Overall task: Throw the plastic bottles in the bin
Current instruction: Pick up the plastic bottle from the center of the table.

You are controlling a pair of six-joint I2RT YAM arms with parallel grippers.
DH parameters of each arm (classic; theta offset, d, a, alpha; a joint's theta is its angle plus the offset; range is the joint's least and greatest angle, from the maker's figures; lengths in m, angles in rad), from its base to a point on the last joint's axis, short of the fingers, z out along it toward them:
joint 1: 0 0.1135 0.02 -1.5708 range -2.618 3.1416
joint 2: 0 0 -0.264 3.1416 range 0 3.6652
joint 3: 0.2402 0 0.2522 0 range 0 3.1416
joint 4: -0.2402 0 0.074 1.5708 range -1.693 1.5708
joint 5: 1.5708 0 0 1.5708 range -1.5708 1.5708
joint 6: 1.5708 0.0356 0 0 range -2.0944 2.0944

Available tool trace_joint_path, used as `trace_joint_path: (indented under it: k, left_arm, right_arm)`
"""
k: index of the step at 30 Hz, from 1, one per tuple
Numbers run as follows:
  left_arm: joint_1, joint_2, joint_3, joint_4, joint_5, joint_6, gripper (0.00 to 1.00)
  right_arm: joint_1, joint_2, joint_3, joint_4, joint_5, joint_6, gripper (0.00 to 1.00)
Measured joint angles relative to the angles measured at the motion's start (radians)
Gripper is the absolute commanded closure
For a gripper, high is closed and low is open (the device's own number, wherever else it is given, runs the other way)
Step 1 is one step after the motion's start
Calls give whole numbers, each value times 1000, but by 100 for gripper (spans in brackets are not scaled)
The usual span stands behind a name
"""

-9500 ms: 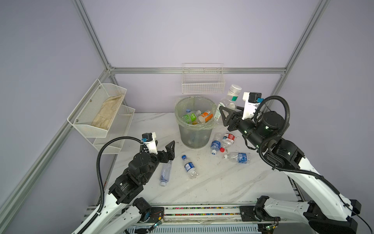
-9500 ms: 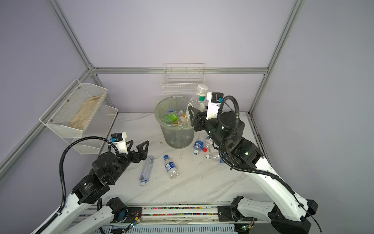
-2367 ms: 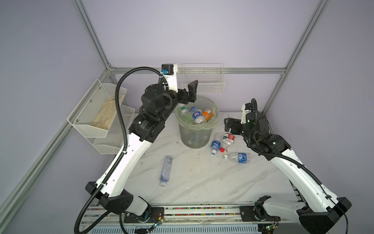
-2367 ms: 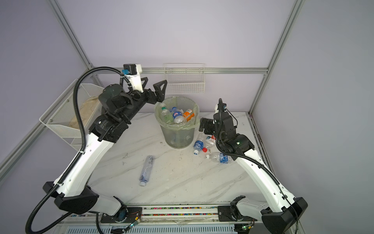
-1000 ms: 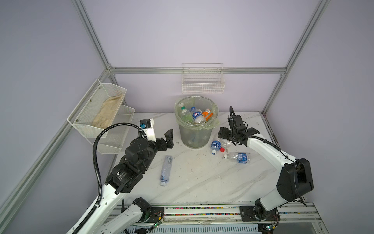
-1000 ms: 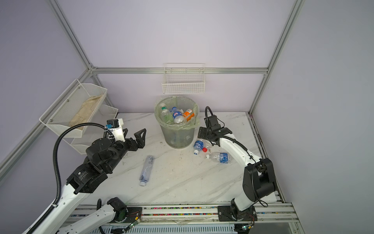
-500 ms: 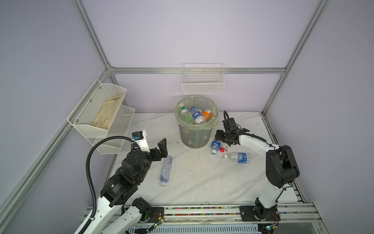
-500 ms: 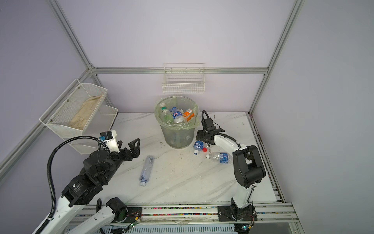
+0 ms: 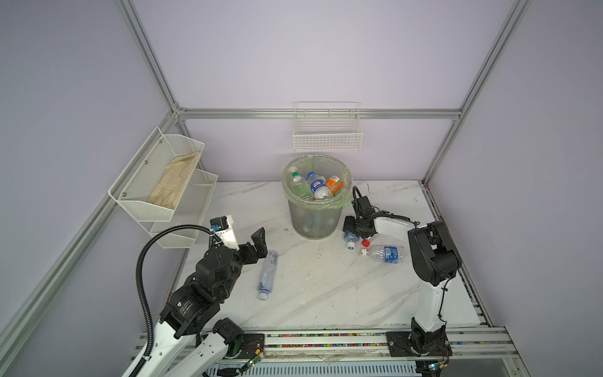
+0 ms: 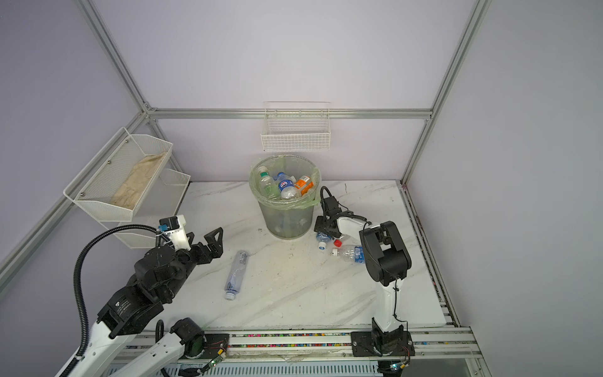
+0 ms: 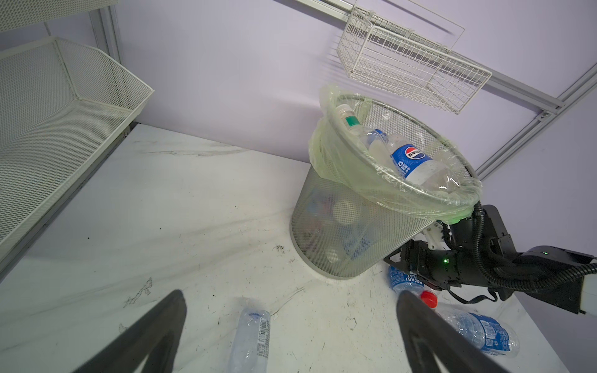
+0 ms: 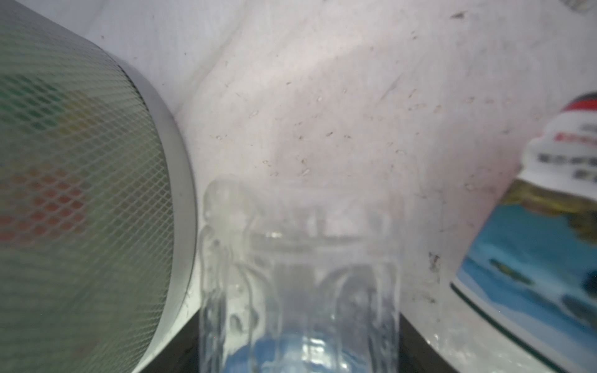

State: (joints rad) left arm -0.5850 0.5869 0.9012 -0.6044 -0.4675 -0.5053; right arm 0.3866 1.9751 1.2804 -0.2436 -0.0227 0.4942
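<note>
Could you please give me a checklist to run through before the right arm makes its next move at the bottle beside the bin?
1. Right claw around the blue-labelled bottle beside the bin: ok, the right wrist view shows the bottle between the jaws.
2. Grip firm: cannot tell.
3. Red-capped bottle clear of the grasp: cannot tell, as it lies very close.
4. Room in the bin: ok, though bottles lie near its rim.
5. Left claw open and away from the right arm: ok, it is near the clear bottle.
</note>
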Motion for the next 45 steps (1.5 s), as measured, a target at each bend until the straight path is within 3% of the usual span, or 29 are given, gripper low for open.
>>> trace_joint_path:
  k: [9, 13, 21, 45]
  left_arm:
    - [0, -5, 0, -6, -12, 0, 0]
    - [0, -5, 0, -7, -13, 0, 0]
    - [0, -11, -5, -8, -14, -1, 0]
    - [0, -14, -8, -12, -35, 0, 0]
  right_arm:
    - [0, -17, -23, 27, -2, 11, 55]
    - [0, -32, -26, 14, 0, 15, 59]
    - [0, -162, -29, -2, 5, 19, 74]
    - [0, -580, 22, -19, 60, -14, 73]
